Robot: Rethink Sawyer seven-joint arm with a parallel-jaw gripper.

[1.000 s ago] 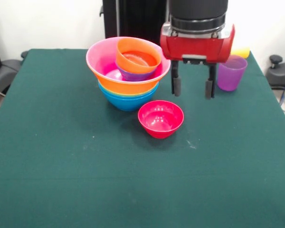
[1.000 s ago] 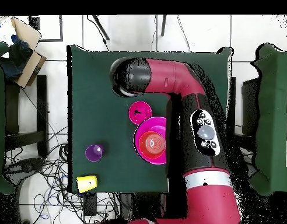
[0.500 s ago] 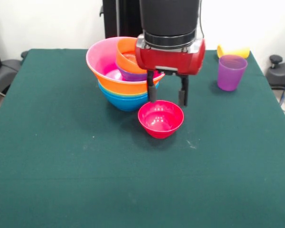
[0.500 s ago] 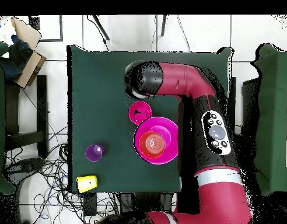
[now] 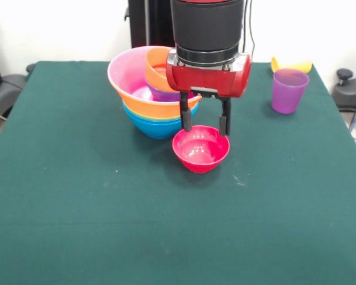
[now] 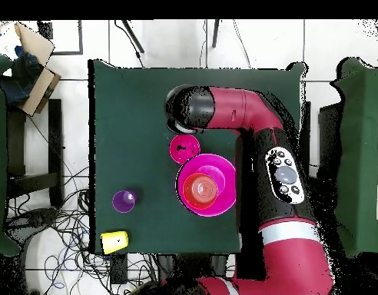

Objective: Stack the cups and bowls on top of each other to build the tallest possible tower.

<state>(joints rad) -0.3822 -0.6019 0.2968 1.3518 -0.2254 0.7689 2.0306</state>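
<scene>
Crimson bowl (image 5: 200, 148): behind hand (image 5: 205, 123), upright on tabletop (image 5: 107, 219). Likely light, stiff, glossy-slick; grip thin rim. Hand released, fingers spread, empty.

white wall (image 5: 59, 27), green table (image 5: 77, 196), tiled floor (image 6: 169, 42)

Open green table (image 5: 107, 225) across the near half. Crimson bowl (image 5: 200, 148) tight beside the tower (image 5: 157, 89), blocking that side. Purple cup (image 5: 288, 90) and tipped yellow cup (image 5: 292, 64) close together, far corner.
</scene>
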